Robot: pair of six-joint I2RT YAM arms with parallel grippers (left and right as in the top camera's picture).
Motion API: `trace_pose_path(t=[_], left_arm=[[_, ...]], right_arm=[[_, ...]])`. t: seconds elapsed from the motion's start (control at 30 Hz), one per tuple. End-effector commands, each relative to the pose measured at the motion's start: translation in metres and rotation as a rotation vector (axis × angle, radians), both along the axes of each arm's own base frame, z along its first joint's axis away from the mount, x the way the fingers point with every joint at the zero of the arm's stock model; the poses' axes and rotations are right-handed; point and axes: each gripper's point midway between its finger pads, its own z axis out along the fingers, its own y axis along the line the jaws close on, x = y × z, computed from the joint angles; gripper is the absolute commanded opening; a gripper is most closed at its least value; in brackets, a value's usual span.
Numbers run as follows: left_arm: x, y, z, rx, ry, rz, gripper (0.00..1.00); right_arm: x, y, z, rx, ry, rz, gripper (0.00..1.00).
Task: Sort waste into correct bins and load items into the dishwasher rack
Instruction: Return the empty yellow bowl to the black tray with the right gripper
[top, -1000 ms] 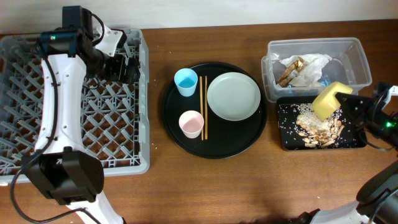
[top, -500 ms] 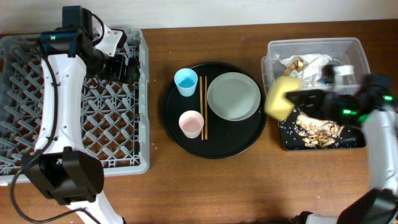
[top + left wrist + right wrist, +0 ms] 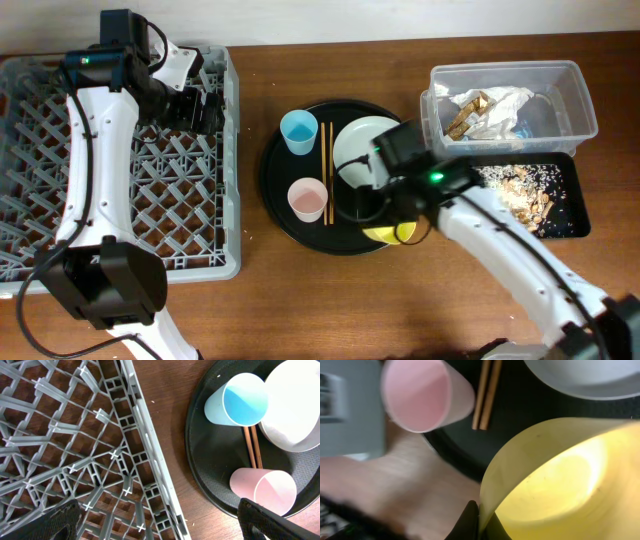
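Right gripper (image 3: pixel 481 519): closed on the rim of the yellow bowl (image 3: pixel 560 480). The pinch is seen only in the right wrist view. Overhead, the fingers are hidden under the arm.
Yellow bowl: held at the 5 o'clock edge of the round black tray (image 3: pixel 285 215). Overhead, only a yellow sliver is shown. Its inner wall is shown in the wrist view.
Left gripper (image 3: pixel 200 105): fingers spread wide with nothing between them, over the 1 o'clock corner of the dishwasher rack (image 3: pixel 150 200).
On the round tray: blue cup (image 3: pixel 298 130) at 11 o'clock, pink cup (image 3: pixel 307 200) at 8 o'clock, plate (image 3: pixel 360 145) at 2 o'clock, partly covered by the right arm.
Chopsticks (image 3: pixel 326 170): laid between the cups and the plate.
Clear tub (image 3: pixel 575 90): napkins (image 3: pixel 495 105) inside.
Black rectangular tray (image 3: pixel 570 225): at 6 o'clock of the tub, with food scraps (image 3: pixel 520 190).
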Motion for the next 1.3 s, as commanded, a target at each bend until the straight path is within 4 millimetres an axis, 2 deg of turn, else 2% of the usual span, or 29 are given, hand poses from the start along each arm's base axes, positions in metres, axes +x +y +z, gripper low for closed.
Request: trace_pose_path(t=[0.0, 0.1, 0.2, 0.53, 0.8, 0.87, 0.9, 1.0, 1.1, 1.17, 1.27], left_arm=[[0.003, 0.002, 0.002, 0.000, -0.010, -0.007, 0.99], [0.003, 0.002, 0.002, 0.000, -0.010, -0.007, 0.99], [0.003, 0.002, 0.002, 0.000, -0.010, -0.007, 0.99], [0.003, 0.002, 0.002, 0.000, -0.010, -0.007, 0.99], [0.003, 0.002, 0.002, 0.000, -0.010, -0.006, 0.99], [0.003, 0.002, 0.002, 0.000, -0.010, -0.006, 0.99], [0.003, 0.002, 0.002, 0.000, -0.010, -0.007, 0.99], [0.003, 0.002, 0.002, 0.000, -0.010, -0.006, 0.99], [0.003, 0.002, 0.002, 0.000, -0.010, -0.006, 0.99], [0.003, 0.002, 0.002, 0.000, -0.010, -0.007, 0.99], [0.003, 0.002, 0.002, 0.000, -0.010, -0.006, 0.99]], right_arm=[[0.008, -0.005, -0.035, -0.158, 0.018, -0.060, 0.04], [0.010, -0.001, -0.057, -0.179, 0.058, -0.052, 0.04], [0.013, 0.001, -0.069, -0.184, 0.071, -0.049, 0.04], [0.031, 0.012, -0.056, -0.145, 0.009, -0.050, 0.05], [0.034, 0.013, -0.056, -0.145, -0.007, -0.038, 0.11], [0.034, 0.013, -0.059, -0.149, 0.000, -0.038, 0.17], [0.034, 0.013, -0.061, -0.152, 0.003, -0.037, 0.24], [0.034, 0.013, -0.061, -0.151, 0.004, -0.038, 0.32], [0.035, 0.020, -0.053, -0.107, 0.016, -0.031, 0.35], [0.040, 0.022, -0.041, -0.086, 0.013, -0.036, 0.36], [0.053, 0.018, -0.010, -0.065, -0.009, -0.043, 0.36]])
